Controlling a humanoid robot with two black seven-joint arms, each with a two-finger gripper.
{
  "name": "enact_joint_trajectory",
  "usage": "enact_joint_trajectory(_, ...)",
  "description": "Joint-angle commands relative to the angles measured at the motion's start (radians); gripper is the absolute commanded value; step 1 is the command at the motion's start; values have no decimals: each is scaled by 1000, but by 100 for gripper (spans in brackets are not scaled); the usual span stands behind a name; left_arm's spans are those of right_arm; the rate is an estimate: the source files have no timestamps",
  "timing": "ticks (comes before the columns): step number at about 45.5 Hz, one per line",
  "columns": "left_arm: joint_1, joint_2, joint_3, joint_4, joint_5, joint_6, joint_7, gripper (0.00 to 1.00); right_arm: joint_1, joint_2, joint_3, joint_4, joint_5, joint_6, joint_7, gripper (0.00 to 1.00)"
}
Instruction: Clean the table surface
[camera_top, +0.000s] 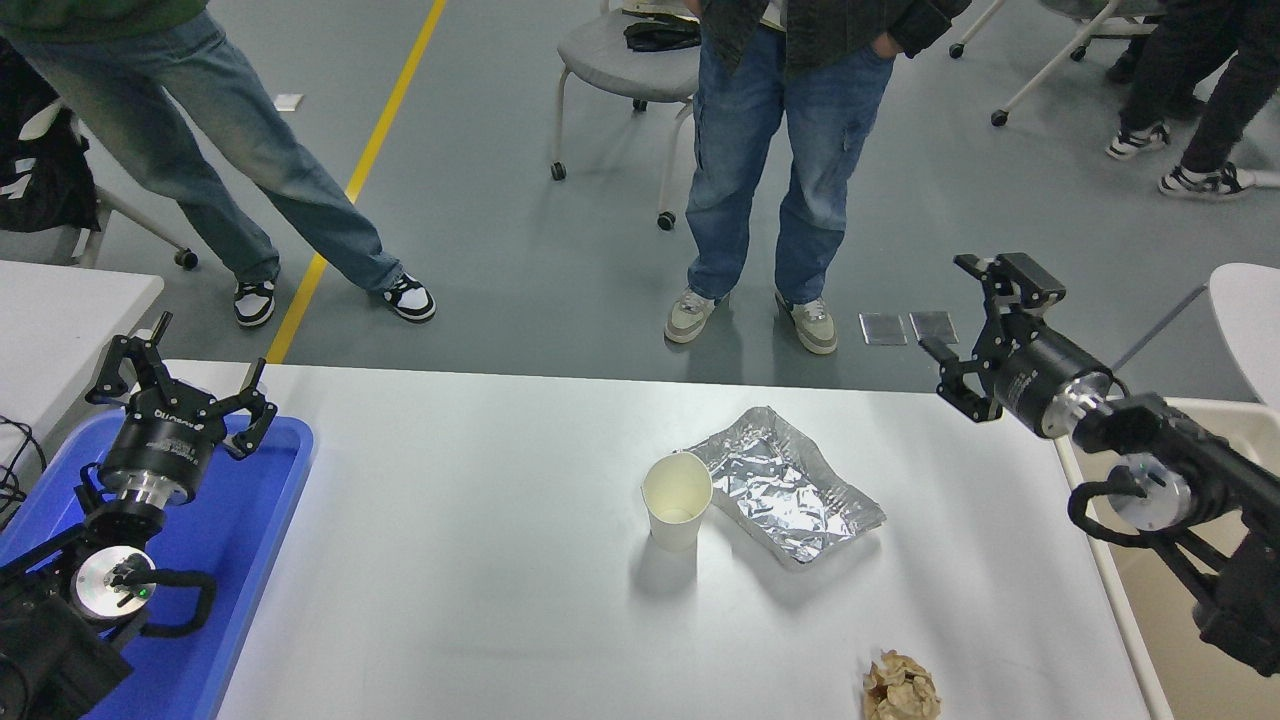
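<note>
Your white glossy bench (480, 560) carries a paper cup (677, 512), foil bag (790, 485) and crumpled paper (901, 687); right gripper (965, 310) and left gripper (180, 385) gape empty.
</note>
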Motion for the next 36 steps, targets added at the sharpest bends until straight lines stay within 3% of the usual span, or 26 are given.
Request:
enact_joint_trajectory(1,0,0,0,0,0,0,0,100,107,-29,-193,122,-105,15,-77,100)
enact_joint_trajectory(11,0,0,0,0,0,0,1,100,307,-32,-471,139,-233,63,-89,100)
enact_joint_trajectory(23,-1,0,0,0,0,0,1,100,578,15,-732,168,-250,156,-94,100)
enact_joint_trajectory(32,-1,0,0,0,0,0,1,100,680,124,-868,154,-352,158,-160,100)
enact_joint_trajectory(36,-1,0,0,0,0,0,1,100,691,193,-916,133,-372,153,-235,100)
